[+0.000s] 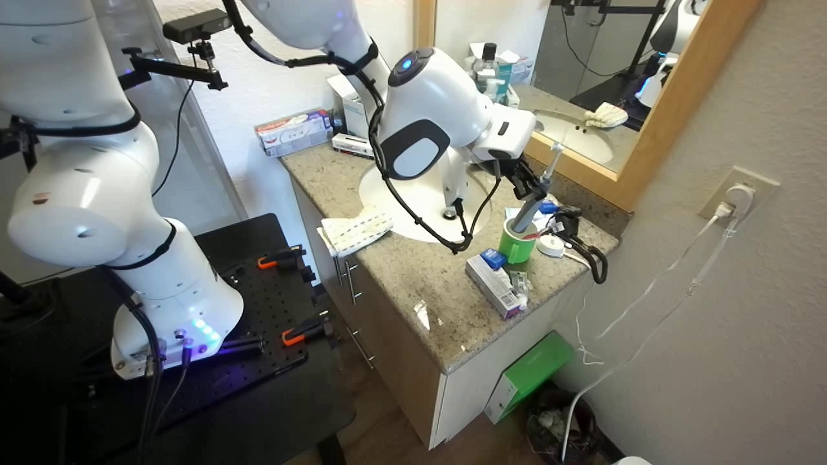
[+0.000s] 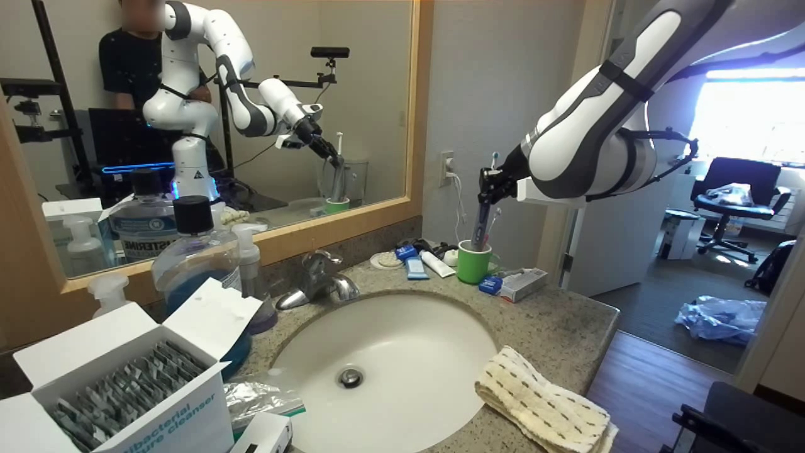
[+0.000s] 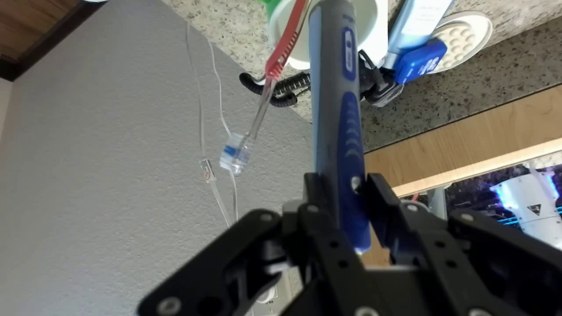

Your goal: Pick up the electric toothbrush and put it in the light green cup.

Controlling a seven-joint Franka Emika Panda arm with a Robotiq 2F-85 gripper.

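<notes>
Evidently the fingers (image 3: pixel 383 199) are closed on the electric toothbrush (image 3: pixel 334 118), gripping it high on the handle; its brush head points up, and its lower end sits inside the light green cup (image 2: pixel 473 267), with the handle tilted rather than upright; whether the base touches the cup's bottom cannot be told. The step in hand looks to be the last lowering and release; done well, it would mean easing the handle down until the base meets the bottom, keeping clear of the red toothbrush (image 3: pixel 278 60) that shares the cup, and letting the handle lean on the rim, only then loosening the grip; the fingers should spread just a little and back off without a sideways tug, since the cup could tip.

As for writing, the lettering on the electric toothbrush is too small to read; so are the white letters on the blue container (image 3: pixel 419 61) beyond it on the worktop (image 2: pixel 563 327); farther off, across the sink (image 2: pixel 402 346), the mouthwash bottle (image 2: pixel 188 255) shows its label in the mirror (image 2: pixel 365 38), seemingly LISTERINE; past it, the white box (image 2: pixel 204 415) reads "ibacterial" and "ure cleanser" on its front, the start of each line cut off.
</notes>
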